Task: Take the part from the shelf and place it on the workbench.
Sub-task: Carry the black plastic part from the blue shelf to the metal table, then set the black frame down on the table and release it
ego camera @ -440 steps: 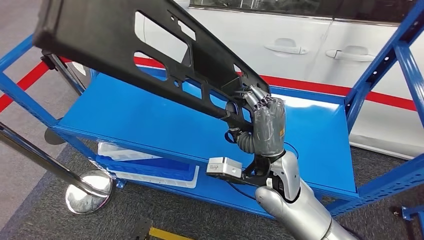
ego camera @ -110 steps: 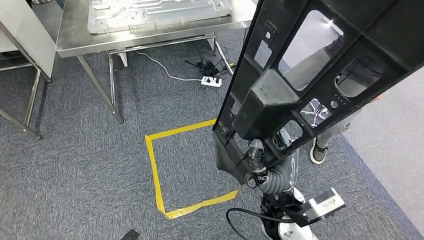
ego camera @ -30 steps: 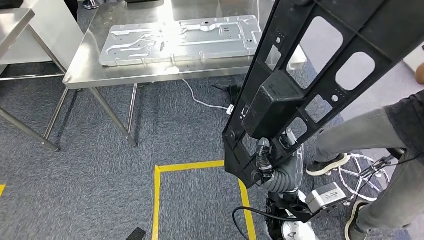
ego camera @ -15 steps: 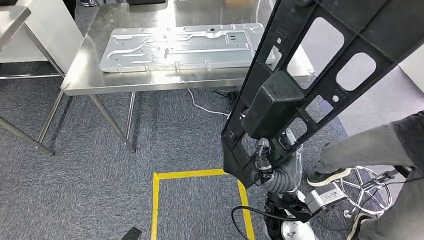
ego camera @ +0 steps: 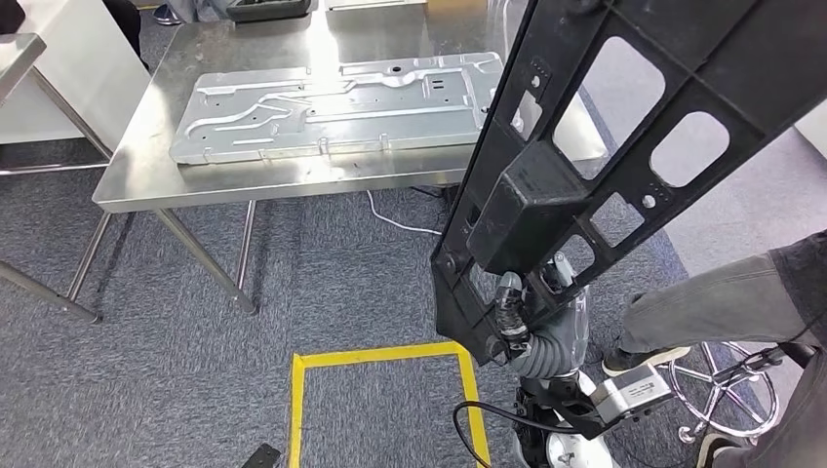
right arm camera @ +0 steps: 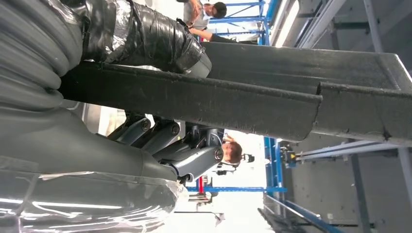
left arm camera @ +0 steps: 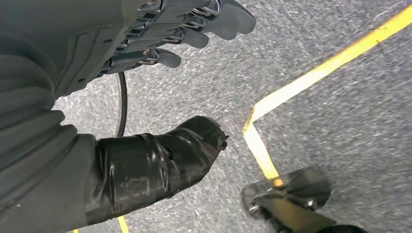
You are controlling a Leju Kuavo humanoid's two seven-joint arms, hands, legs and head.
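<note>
- The right robot hand [ego camera: 531,312] grips the lower end of the part [ego camera: 624,146], a long black frame with cut-out windows and a boxy block on its face.
- The part is held off the floor and tilts up and to the right across the head view, its upper end running out of the picture; it touches neither the desk nor anything on it.
- In the right wrist view the taped thumb [right arm camera: 145,36] lies over one side of the part's edge [right arm camera: 243,104] and the darker fingers [right arm camera: 180,145] curl in on the other side.
- The left robot hand [left arm camera: 160,63] holds nothing: its fingers [left arm camera: 194,22] are spread apart from the thumb [left arm camera: 160,160], above grey carpet [left arm camera: 350,121].
- The steel desk [ego camera: 137,180] stands ahead, past the part's lower end, with a long pressed metal panel [ego camera: 332,102] lying flat along it, nearer its front edge.
- On the carpet in front of the desk lies a square outline of yellow tape [ego camera: 375,356], just beside the right arm.
- A white cable [ego camera: 395,219] runs on the floor under the desk's right end.
- A person's leg in grey trousers [ego camera: 712,307] stands at the right, next to a chrome wire stand [ego camera: 731,390].
</note>
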